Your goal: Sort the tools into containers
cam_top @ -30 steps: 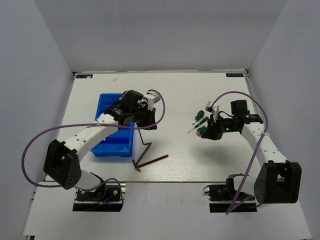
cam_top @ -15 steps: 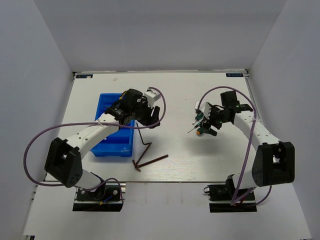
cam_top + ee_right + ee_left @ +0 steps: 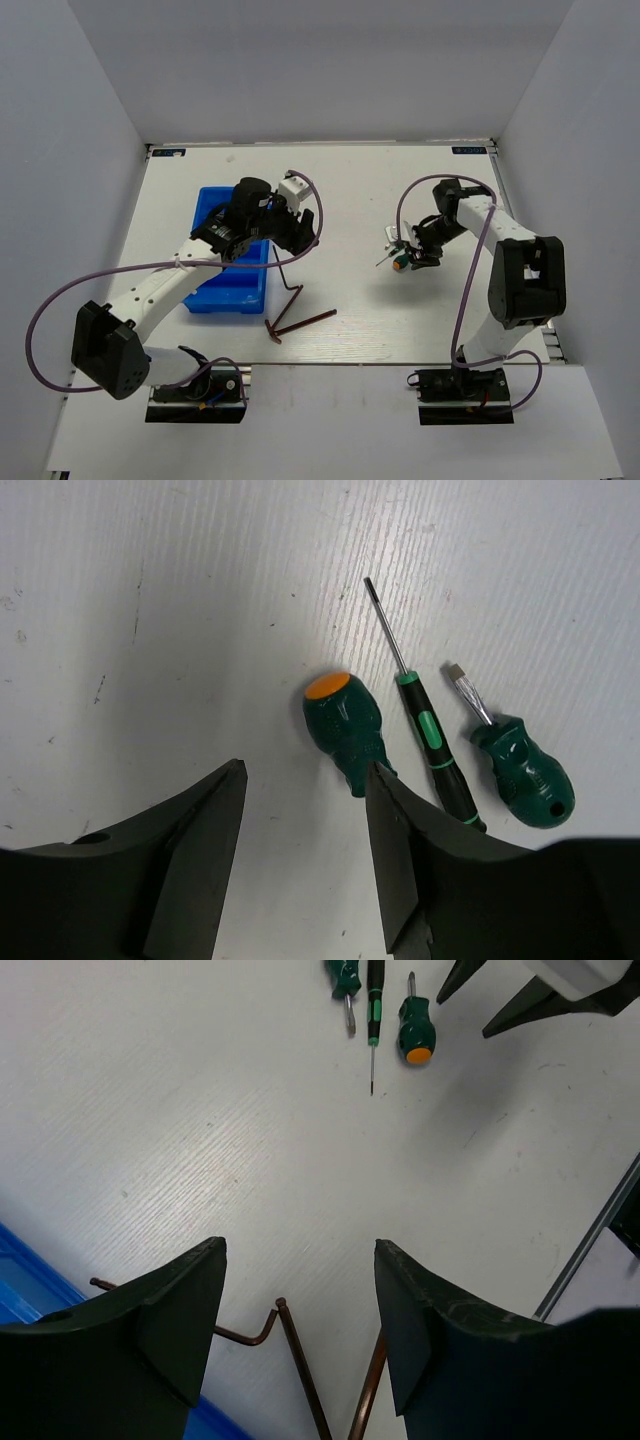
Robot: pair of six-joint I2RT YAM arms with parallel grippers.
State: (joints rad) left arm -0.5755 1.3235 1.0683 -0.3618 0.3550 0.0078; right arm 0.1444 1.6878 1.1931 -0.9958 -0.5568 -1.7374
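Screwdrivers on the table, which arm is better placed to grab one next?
Right. The right hand hangs open directly over the three screwdrivers, the orange-capped one nearest. The left hand, also open, is over the hex keys, well away from them.

Bright, even overhead light, soft shadows, sharp focus, no glare anywhere.

Both end effectors [image 3: 300, 1252] [image 3: 305, 770], jaws apart

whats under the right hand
Three green-handled screwdrivers on the table: an orange-capped stubby one between the fingers of the open right hand, a thin one and a flat-blade one beside it. A finger covers the stubby one's shaft and the thin one's handle end.
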